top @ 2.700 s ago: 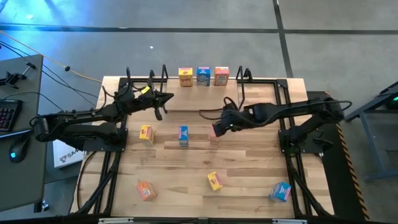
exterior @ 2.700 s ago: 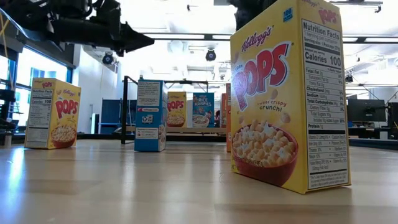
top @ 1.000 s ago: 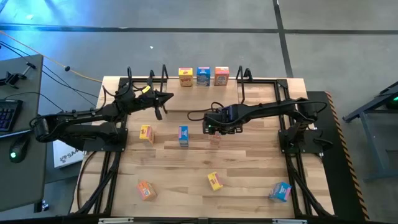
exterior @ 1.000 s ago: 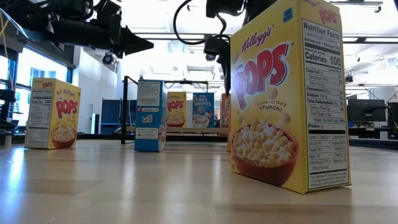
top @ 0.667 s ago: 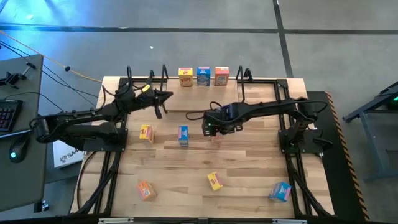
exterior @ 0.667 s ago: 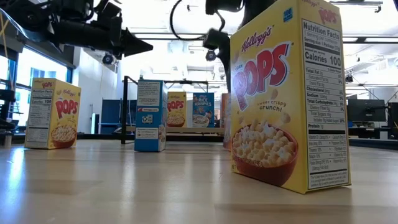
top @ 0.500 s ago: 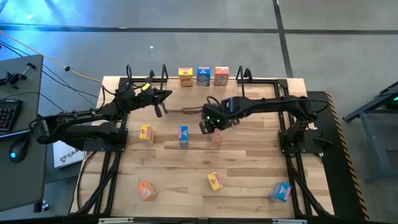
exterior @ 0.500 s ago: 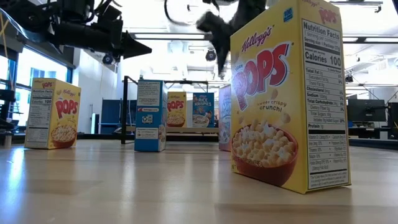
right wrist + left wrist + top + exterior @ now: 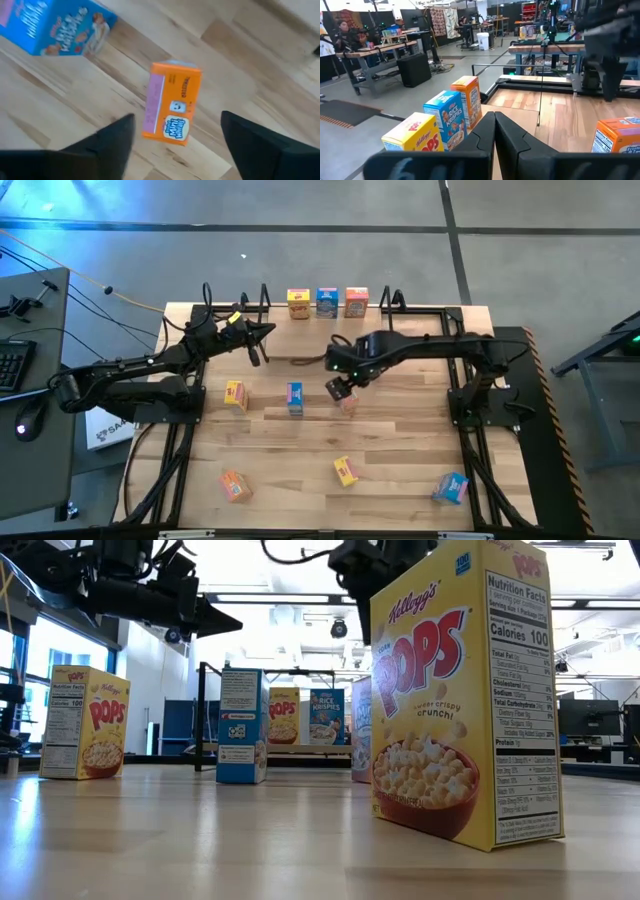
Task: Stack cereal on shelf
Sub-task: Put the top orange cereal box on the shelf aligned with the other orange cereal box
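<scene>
Cereal box, orange, stands upright between right gripper's spread fingers

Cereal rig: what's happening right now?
The right end effector hangs open above an orange cereal box mid-table, not holding it; a blue box stands close by. Three boxes already stand in a row on the shelf at the far edge. The left end effector is shut and empty, waiting near the shelf's left end. Four more boxes stand about the table, one being a yellow box near the front.
</scene>
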Controlling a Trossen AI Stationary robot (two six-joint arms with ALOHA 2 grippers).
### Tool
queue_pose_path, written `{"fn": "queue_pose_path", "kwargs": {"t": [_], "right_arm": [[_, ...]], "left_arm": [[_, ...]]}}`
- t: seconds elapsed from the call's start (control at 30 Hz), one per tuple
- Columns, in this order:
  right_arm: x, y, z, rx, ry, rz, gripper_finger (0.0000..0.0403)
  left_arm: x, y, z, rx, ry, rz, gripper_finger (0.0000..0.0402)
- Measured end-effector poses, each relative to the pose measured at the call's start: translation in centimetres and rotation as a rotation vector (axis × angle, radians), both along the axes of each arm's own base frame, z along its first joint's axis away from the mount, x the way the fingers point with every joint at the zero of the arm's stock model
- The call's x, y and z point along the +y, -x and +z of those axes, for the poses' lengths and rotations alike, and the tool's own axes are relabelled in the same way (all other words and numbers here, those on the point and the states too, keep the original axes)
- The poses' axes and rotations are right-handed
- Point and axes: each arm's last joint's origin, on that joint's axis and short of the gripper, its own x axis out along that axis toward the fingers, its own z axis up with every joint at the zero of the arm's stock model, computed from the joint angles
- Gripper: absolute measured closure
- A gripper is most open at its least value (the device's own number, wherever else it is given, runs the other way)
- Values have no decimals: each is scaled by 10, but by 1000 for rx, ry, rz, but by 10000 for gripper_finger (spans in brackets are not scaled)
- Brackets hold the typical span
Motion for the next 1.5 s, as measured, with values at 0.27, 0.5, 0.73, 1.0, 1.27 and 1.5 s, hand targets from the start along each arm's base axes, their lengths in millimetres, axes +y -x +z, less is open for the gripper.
{"fn": "queue_pose_path", "kwargs": {"t": [0.27, 0.5, 0.73, 1.0, 1.27, 1.5], "right_arm": [[5, -14, -30, 90, -16, -39, 71], [2, -18, -41, 120, -12, -62, 78], [1, -20, -40, 99, 15, -67, 142], [1, -24, -40, 62, 15, -44, 201], [-1, -24, -40, 61, 13, -1, 217], [-11, -25, -30, 14, -34, 103, 219]], "left_arm": [[0, 0, 0, 1, -1, -1, 401], [0, 0, -1, 6, 1, 0, 401], [0, 0, -1, 8, 2, 0, 401], [0, 0, -1, 9, -1, 0, 401], [0, 0, -1, 10, -3, 0, 401], [0, 0, -1, 13, -2, 0, 401]]}}
